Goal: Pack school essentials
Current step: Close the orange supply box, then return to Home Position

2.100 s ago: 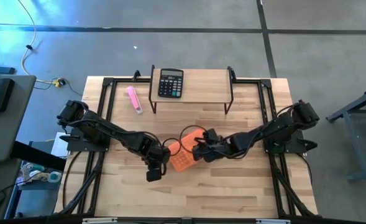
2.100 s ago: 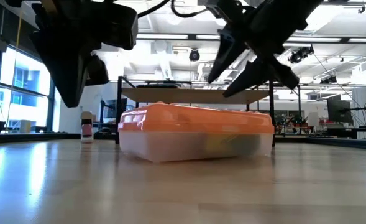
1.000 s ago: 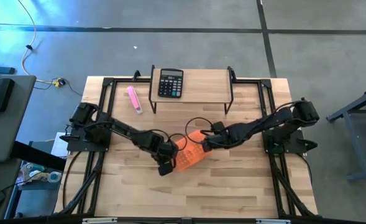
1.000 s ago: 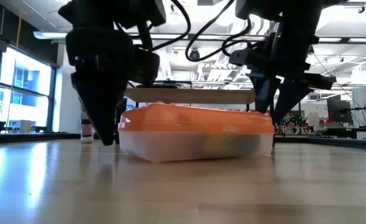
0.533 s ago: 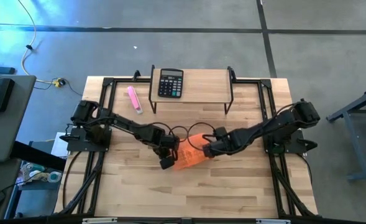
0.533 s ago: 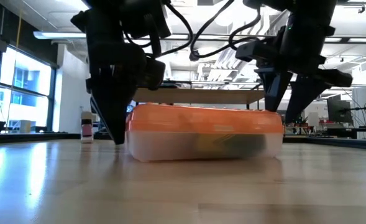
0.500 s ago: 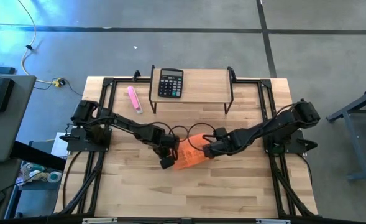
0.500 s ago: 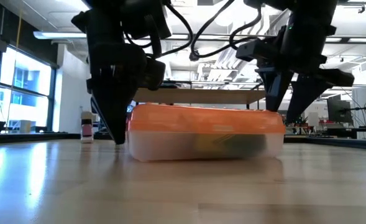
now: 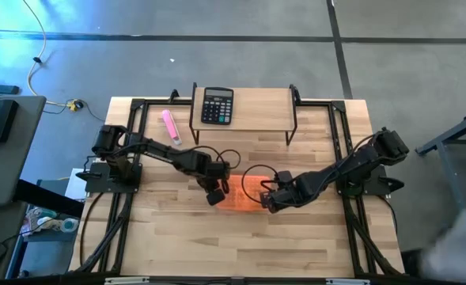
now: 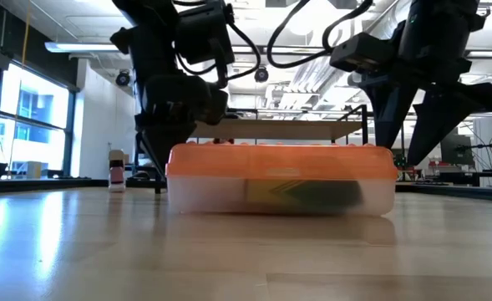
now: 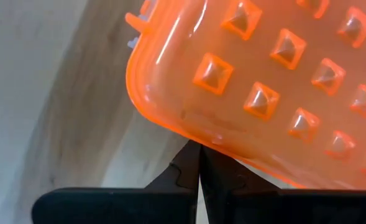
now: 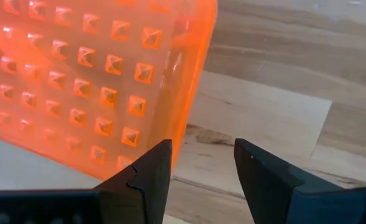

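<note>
Mid-table, we flank the orange-lidded translucent plastic box (image 9: 244,190): left gripper (image 9: 215,195) pressed together, right gripper (image 9: 269,199) spread empty; nudge evenly.

An orange translucent lid (image 11: 263,81), studded with rows of small raised pyramid bumps, fills most of the left wrist view, its rounded corner turned toward the pale wood worktop (image 11: 77,124). The left claw (image 11: 199,171) sits right at the lid's edge, its two dark fingers (image 11: 186,168) pressed together with only a thin line between them and nothing held between.
</note>
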Robot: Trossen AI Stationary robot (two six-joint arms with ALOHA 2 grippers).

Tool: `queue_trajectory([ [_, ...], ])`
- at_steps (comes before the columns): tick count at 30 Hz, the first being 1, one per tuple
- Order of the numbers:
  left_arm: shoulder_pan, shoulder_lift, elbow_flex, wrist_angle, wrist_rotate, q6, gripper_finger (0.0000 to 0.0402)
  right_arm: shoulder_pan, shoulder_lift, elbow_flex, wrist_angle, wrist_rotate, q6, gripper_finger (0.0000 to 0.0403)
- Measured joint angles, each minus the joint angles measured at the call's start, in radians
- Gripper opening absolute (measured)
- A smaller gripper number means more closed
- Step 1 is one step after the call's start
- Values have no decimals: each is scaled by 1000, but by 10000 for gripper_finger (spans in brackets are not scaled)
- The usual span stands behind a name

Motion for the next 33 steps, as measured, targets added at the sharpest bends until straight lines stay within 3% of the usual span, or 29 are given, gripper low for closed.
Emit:
queue_trajectory([
  [20, -2, -6, 1, -38, 28, 1, 0, -2, -1, 0, -16, 36, -10, 169],
  [33, 23, -121, 2, -147, 21, 34, 0, 3, -64, 1, -89, 35, -11, 169],
])
